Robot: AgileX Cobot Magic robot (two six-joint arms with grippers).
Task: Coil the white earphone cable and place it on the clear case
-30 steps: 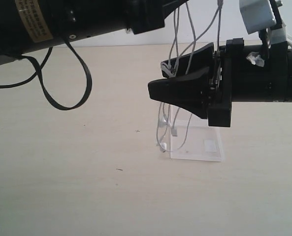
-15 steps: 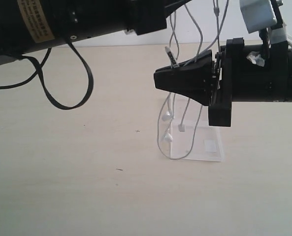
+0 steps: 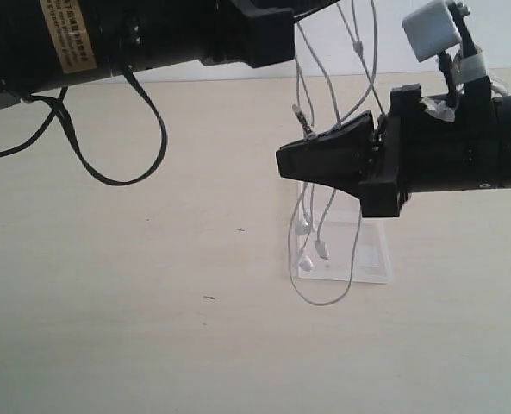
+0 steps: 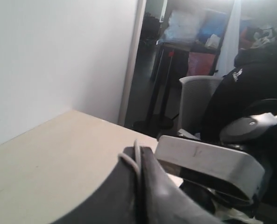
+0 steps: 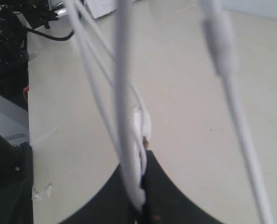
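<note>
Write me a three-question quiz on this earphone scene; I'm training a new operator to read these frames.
1. True or false: the thin white earphone cable lies coiled on the flat clear plastic case.
2. The right tool is: A) open, B) shut on the cable, C) out of view.
3. Fill in: the left tool pinches the ____.
Key: 1 false, it hangs from both tools; 2 B; 3 cable.

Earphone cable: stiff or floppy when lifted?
Likely very floppy: the earphone cable droops in loose loops below the right hand. Probably light; the dangling earbuds may swing. Thin, so it could slip from a pinch.
</note>
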